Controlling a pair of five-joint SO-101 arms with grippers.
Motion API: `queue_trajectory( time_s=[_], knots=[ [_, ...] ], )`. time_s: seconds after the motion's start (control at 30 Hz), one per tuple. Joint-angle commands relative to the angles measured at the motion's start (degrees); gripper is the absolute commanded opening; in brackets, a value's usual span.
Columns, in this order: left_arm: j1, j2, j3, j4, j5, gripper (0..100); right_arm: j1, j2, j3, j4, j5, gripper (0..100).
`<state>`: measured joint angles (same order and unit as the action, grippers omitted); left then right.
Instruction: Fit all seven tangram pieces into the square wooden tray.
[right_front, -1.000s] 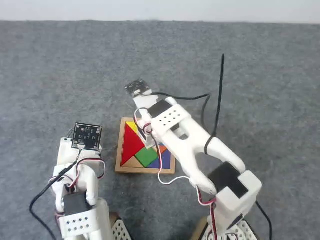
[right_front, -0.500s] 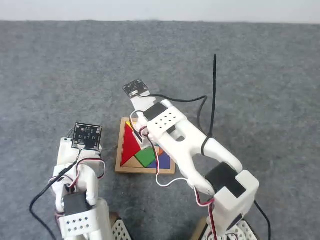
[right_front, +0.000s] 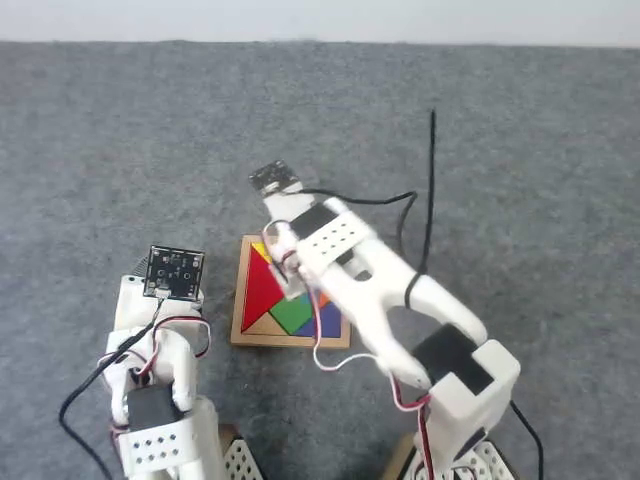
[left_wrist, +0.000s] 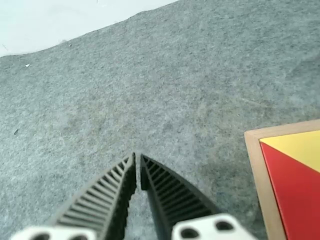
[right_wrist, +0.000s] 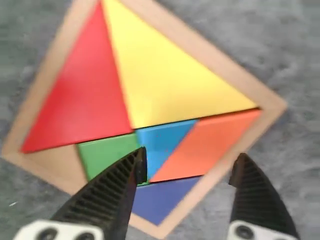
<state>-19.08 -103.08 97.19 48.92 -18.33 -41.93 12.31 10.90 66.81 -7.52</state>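
high view: the square wooden tray (right_front: 238, 300) lies on the grey felt desk (right_front: 520, 160), a little toward 7 o'clock from the middle. the right arm (right_front: 385, 300) comes in from 5 o'clock and hangs over the tray's 3 o'clock half, covering much of it. in the uncovered part the red triangle (right_front: 262, 287) fills the 9 o'clock side, a sliver of the yellow triangle (right_front: 261, 250) sits at 11 o'clock, the green square (right_front: 291, 315) at 6 o'clock, and bare wood shows in the 7 o'clock corner. the left arm (right_front: 160, 400) stands at 7 o'clock, well apart from the tray's pieces.

left wrist view: the left end effector (left_wrist: 137, 159) has its ribbed fingers pressed together over bare felt, holding nothing. one corner of the tray is near it, with yellow beside red inside the rim.

right wrist view: the right end effector (right_wrist: 191, 160) is spread wide above the tray, gripping nothing. between its fingers lie the orange parallelogram (right_wrist: 212, 142) and the light blue triangle (right_wrist: 162, 145). one fingertip overlaps the green square's edge. the indigo triangle (right_wrist: 160, 197) sits in the corner nearest the fingers, touching green, blue and orange. yellow and red fill the far half.
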Motion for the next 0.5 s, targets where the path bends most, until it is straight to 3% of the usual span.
queue_trajectory(
  time_s=[0.0,0.13,0.3,0.47],
  knots=[
    [0.0,-1.05,-0.84,0.26,-0.53,2,5.05,-5.85,-2.55,0.66,4.31,11.3],
    [0.0,-1.05,-0.84,0.26,-0.53,2,11.74,-7.08,-2.46,1.8,8.0,0.5],
    [0.0,-1.05,-0.84,0.18,-0.53,2,18.33,-6.99,-2.46,-0.31,6.51,2.6],
    [0.09,-1.05,-0.84,0.18,-0.53,2,20.0,-6.99,-2.11,-0.92,5.36,3.0]
  ],
)
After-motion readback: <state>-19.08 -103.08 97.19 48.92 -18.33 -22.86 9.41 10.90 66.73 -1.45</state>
